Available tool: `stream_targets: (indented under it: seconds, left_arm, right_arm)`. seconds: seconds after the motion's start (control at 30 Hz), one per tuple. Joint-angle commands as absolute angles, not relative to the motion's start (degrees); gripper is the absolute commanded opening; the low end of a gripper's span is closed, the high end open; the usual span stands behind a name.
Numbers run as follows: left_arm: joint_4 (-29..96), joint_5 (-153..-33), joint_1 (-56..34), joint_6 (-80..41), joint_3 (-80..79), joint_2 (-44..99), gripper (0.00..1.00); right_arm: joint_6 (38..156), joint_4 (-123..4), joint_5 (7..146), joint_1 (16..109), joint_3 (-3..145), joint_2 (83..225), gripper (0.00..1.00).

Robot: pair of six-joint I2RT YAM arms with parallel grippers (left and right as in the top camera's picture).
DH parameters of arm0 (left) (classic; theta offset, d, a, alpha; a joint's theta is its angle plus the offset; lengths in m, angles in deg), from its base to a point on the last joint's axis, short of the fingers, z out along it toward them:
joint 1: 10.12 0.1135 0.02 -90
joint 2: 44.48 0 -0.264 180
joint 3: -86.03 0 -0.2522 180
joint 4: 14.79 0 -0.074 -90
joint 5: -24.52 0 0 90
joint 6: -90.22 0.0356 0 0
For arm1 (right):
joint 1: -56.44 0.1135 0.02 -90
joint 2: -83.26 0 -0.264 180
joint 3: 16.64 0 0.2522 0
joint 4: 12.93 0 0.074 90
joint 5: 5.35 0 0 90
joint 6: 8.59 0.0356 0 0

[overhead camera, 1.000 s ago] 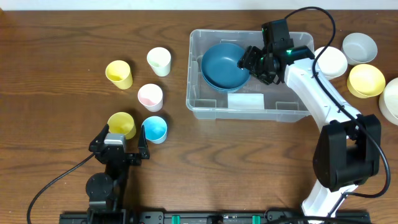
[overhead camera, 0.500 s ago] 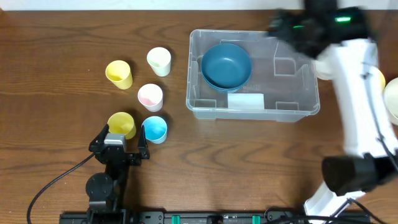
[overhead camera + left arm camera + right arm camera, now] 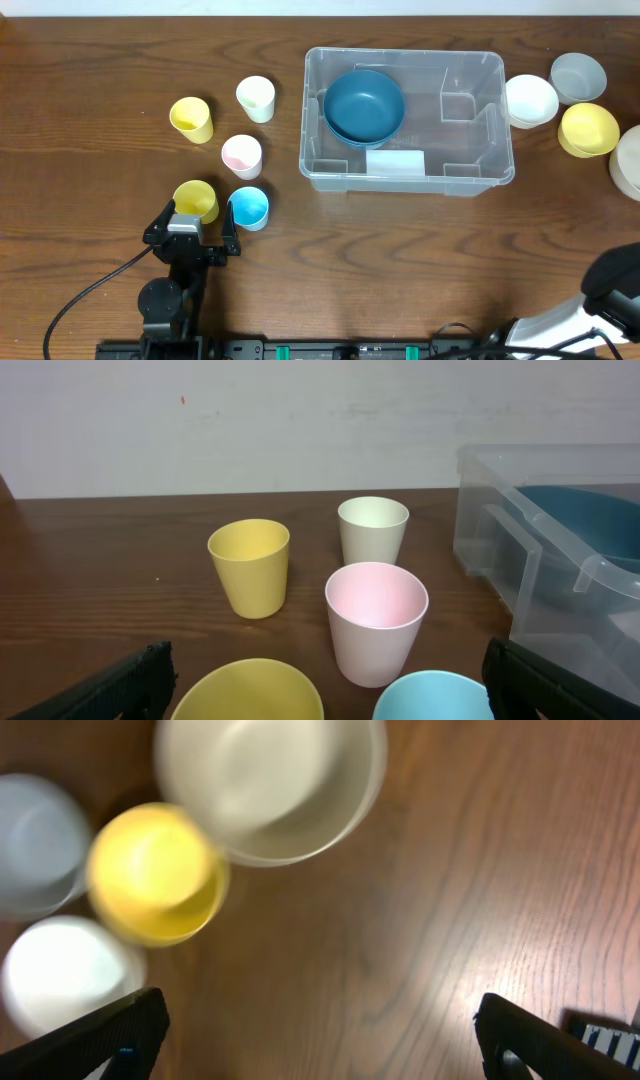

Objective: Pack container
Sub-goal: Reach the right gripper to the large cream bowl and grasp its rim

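The clear container (image 3: 465,120) stands at the middle back of the table with a white label (image 3: 395,162) on its front. A stack of dark blue bowls (image 3: 364,105) lies in its left half. My left gripper (image 3: 190,235) is open and empty, just in front of a yellow-green cup (image 3: 196,200) and a blue cup (image 3: 248,207). In the left wrist view the container (image 3: 520,550) is at the right. My right gripper (image 3: 320,1040) is open and empty above bare wood; only part of its arm (image 3: 615,290) shows at the bottom right overhead.
A yellow cup (image 3: 190,118), a cream cup (image 3: 256,98) and a pink cup (image 3: 241,155) stand left of the container. To its right are a white bowl (image 3: 530,100), a grey bowl (image 3: 578,76), a yellow bowl (image 3: 589,129) and a large cream bowl (image 3: 630,162).
My right arm has pulled out of the container and swung away to the bottom right corner. The blue bowls stay in the container. The left arm has not moved.
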State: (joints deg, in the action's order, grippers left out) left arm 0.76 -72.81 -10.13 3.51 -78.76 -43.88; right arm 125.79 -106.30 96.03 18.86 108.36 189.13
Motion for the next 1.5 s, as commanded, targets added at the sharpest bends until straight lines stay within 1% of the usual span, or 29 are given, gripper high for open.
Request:
stream_targets:
  seconds: [0.0,0.3,0.57,1.23,1.3,1.33,1.43,1.47]
  left_arm:
    - [2.4,-73.4,-9.8,4.3,-80.0,-44.2,0.98]
    - [2.4,-73.4,-9.8,4.3,-80.0,-44.2,0.98]
    - [2.4,-73.4,-9.8,4.3,-80.0,-44.2,0.98]
    - [2.4,-73.4,-9.8,4.3,-80.0,-44.2,0.98]
    - [2.4,-73.4,-9.8,4.3,-80.0,-44.2,0.98]
    - [2.4,-73.4,-9.8,4.3,-80.0,-44.2,0.98]
    - [2.4,-73.4,-9.8,4.3,-80.0,-44.2,0.98]
    - [2.4,-73.4,-9.8,4.3,-80.0,-44.2,0.98]
  right_arm:
    - [127.0,-103.7,94.7,14.9,103.4,189.0,0.99]
    - [126.0,-88.5,92.5,8.6,89.9,189.0,0.99]
    - [123.8,-75.9,91.6,8.1,82.8,189.5,0.99]
    - [123.7,-72.1,90.4,9.4,82.3,199.9,0.99]
    - [123.6,-72.0,90.6,9.3,82.3,200.4,0.93]
    - [123.6,-72.1,90.9,9.3,82.3,200.4,0.89]
    - [124.2,-72.8,92.1,9.1,82.3,200.5,0.70]
    - [124.9,-73.2,92.2,8.9,82.3,200.5,0.67]
